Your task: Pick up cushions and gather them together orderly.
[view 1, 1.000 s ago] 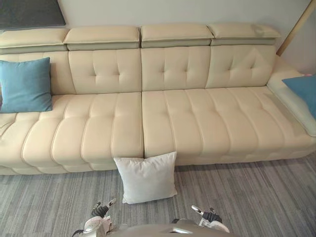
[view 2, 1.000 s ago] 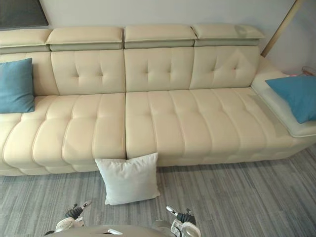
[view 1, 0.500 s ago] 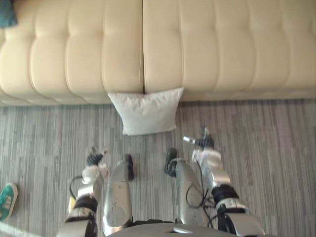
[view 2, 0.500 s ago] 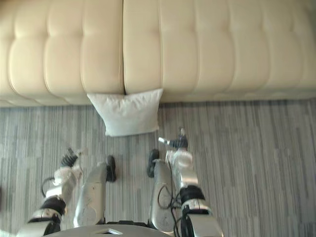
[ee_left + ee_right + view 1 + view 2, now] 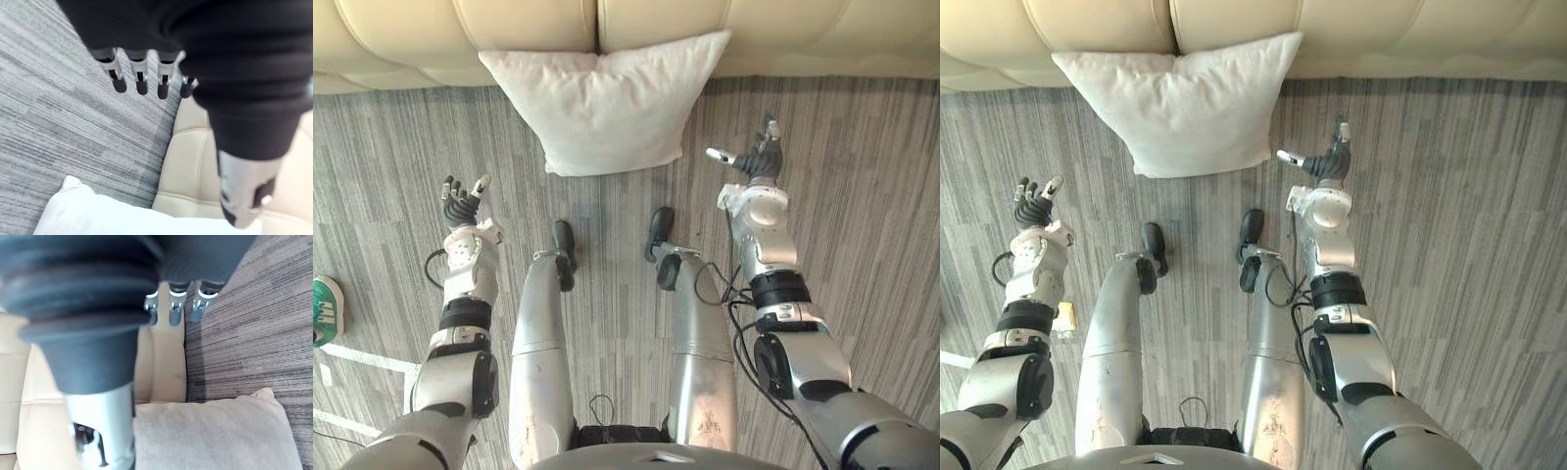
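A white cushion (image 5: 607,103) stands on the grey carpet, leaning against the front of the cream sofa (image 5: 431,34). It also appears in the left wrist view as the white cushion (image 5: 122,215) and in the right wrist view as the white cushion (image 5: 215,435). My left hand (image 5: 462,204) hovers open over the carpet, left of and nearer than the cushion. To the cushion's right my right hand (image 5: 756,164) is held open, thumb spread. Neither hand touches the cushion, and both hold nothing.
The sofa front (image 5: 1410,39) runs along the far edge of the carpet. At the far left lies a person's green shoe (image 5: 325,308). A small yellow item (image 5: 1064,315) lies on the floor by my left arm. Open carpet (image 5: 881,215) spreads to the right.
The camera has tilted further down and closer, so the blue cushions and sofa back have left the picture. Both arms have stretched forward toward the sides of the white cushion.
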